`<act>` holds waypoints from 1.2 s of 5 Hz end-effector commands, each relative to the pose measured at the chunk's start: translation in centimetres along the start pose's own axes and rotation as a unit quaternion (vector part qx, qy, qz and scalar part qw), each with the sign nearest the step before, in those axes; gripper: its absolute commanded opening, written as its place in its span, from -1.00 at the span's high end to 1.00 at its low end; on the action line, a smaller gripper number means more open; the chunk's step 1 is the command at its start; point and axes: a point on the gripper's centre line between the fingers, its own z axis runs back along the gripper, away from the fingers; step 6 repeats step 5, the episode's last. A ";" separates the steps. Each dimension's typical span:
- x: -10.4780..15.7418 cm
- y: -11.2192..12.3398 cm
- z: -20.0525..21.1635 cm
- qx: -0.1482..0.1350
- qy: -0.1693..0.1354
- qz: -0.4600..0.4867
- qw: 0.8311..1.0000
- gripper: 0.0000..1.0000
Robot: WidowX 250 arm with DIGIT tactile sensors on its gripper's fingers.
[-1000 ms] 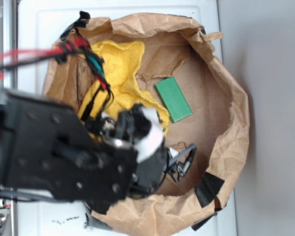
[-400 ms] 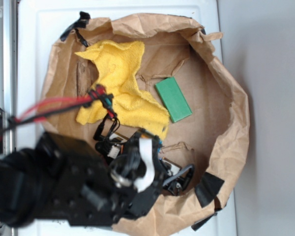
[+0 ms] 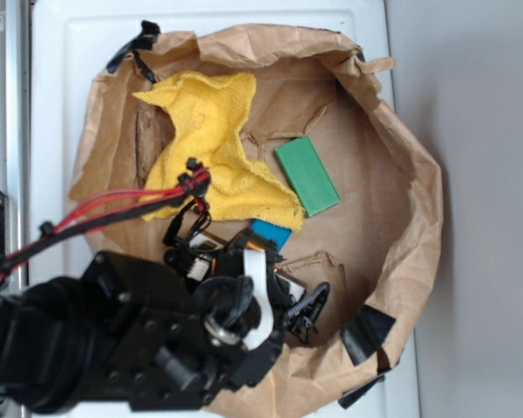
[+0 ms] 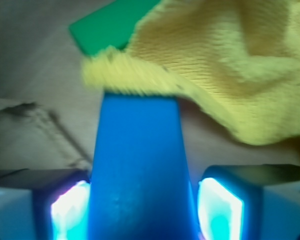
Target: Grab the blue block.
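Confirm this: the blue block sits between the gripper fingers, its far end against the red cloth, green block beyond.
Wrong on one point: the cloth is yellow, as the wrist view shows. The blue block does sit between the gripper fingers, green block beyond.

A crumpled brown paper bag, opened out into a wide shallow bowl, fills most of the frame on a white surface. Inside, in the upper left, lies a rumpled yellow cloth. Just right of the cloth's lower edge a green block lies flat and tilted on the paper. Below the cloth's lower right corner a small part of the blue block shows, the rest hidden by the black robot arm that covers the lower left of the frame. The gripper sits against the blue block; how its jaws stand is unclear. Red and black cables run from the left edge toward the arm. Black tape patches the bag's lower right rim.
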 end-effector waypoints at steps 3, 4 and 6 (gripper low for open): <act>8.8 0.4 10.5 -0.074 0.023 -0.010 0.997 1.00; 10.2 2.0 11.5 -0.107 0.039 -0.044 0.992 1.00; 10.8 2.6 12.1 -0.148 0.001 -0.079 0.986 1.00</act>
